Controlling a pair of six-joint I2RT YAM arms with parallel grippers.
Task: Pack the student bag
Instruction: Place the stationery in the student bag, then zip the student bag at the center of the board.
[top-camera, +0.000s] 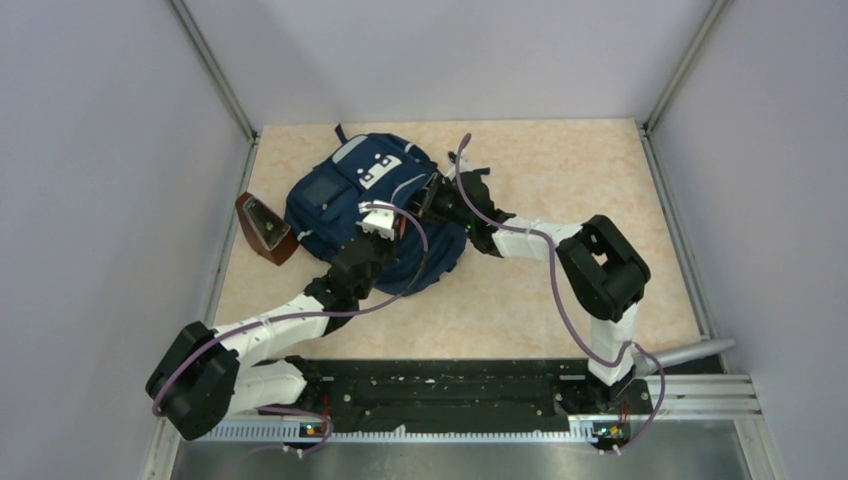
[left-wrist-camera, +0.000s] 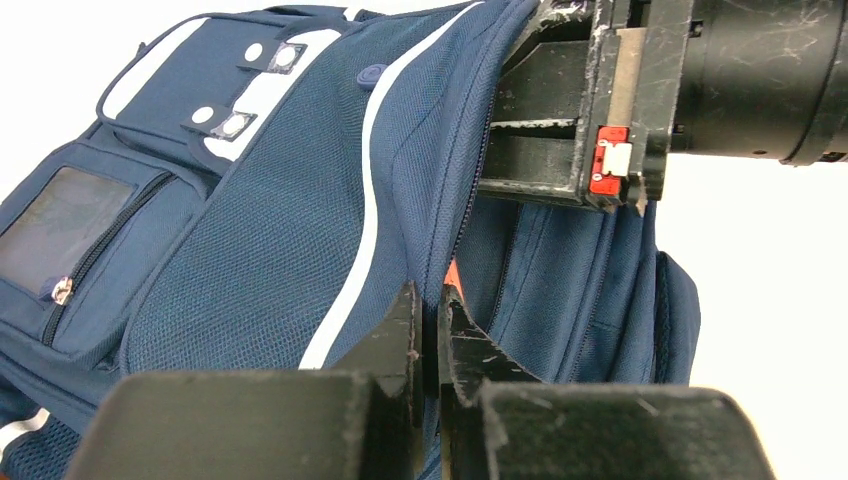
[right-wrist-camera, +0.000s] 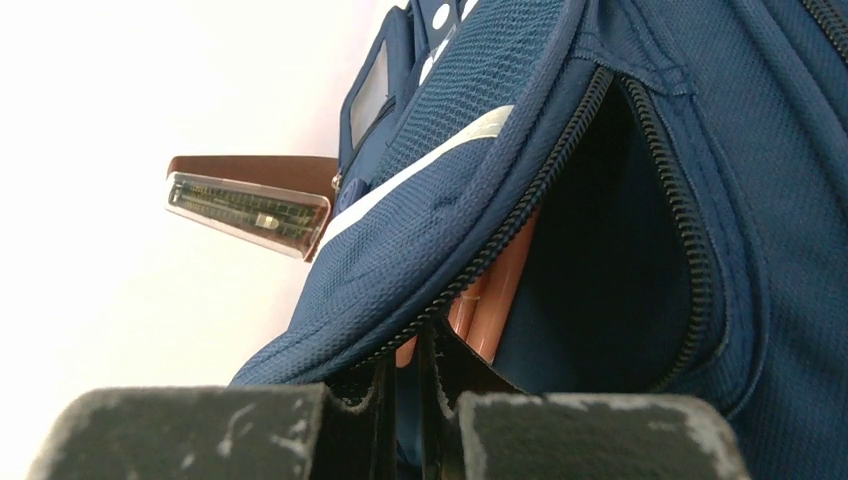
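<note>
The student bag (top-camera: 340, 195) is navy with a white front patch and lies at the table's back left. My left gripper (top-camera: 383, 222) is shut on the fabric edge beside the bag's zip, as the left wrist view (left-wrist-camera: 428, 298) shows. My right gripper (top-camera: 437, 197) is shut on the orange item inside the main opening, seen in the right wrist view (right-wrist-camera: 405, 345). The opening (right-wrist-camera: 610, 270) gapes, and an orange item (right-wrist-camera: 500, 290) stands inside it. The bag fills the left wrist view (left-wrist-camera: 270, 220).
A brown case with a clear face (top-camera: 265, 228) leans by the left wall, touching the bag; it also shows in the right wrist view (right-wrist-camera: 250, 200). A grey cylinder (top-camera: 690, 352) lies at the near right by the rail. The right wrist housing (left-wrist-camera: 620, 110) hangs close above the left gripper.
</note>
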